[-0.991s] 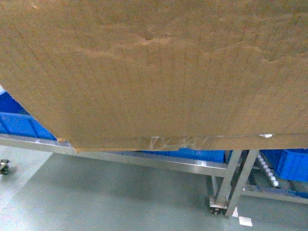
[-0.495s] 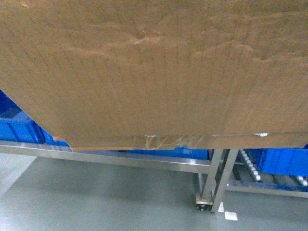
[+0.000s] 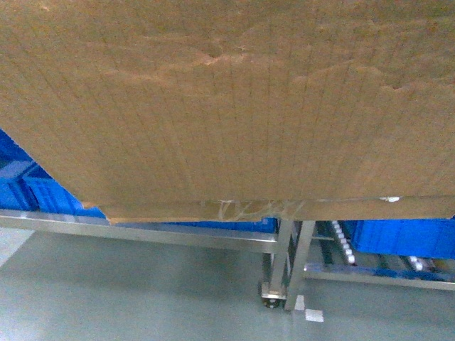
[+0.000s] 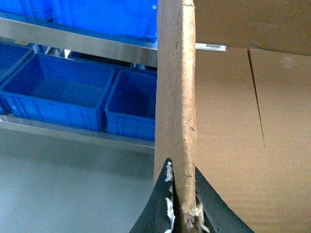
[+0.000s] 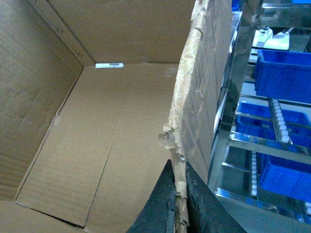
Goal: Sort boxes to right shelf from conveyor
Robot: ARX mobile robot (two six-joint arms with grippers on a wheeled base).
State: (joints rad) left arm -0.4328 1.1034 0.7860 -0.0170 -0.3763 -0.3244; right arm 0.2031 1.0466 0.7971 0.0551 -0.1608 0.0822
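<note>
The box [image 3: 227, 106] fills nearly all of my head view, its brown cardboard side close to the camera and its taped bottom seam [image 3: 249, 209] running along the lower edge. Below it I see the silver shelf [image 3: 178, 236], one leg standing on the green floor [image 3: 128, 291], and blue crates [image 3: 398, 238] on the rails to the left and right behind the box.

On my left wrist view, the box wall [image 4: 182, 97] stands edge-on up the middle of the picture. The left end effector [image 4: 187, 213] is clamped on the ragged rim, one dark finger [image 4: 158, 204] on the outside face and the other on the inside. To the left are the shelf rails [image 4: 82, 41] carrying blue crates [image 4: 58, 90] on two levels. A small white label [image 4: 211, 46] lies at the far inside edge of the box.

On my right wrist view, the right end effector [image 5: 180, 213] grips the torn rim of the opposite wall [image 5: 204, 87], fingers closed either side of the cardboard. The box floor [image 5: 112, 141] shows to the left with the white label [image 5: 109, 65] at its far edge. To the right, just beside the wall, the shelf frame [image 5: 233, 97] holds roller tracks [image 5: 279, 121] and more blue crates [image 5: 284, 73].
</note>
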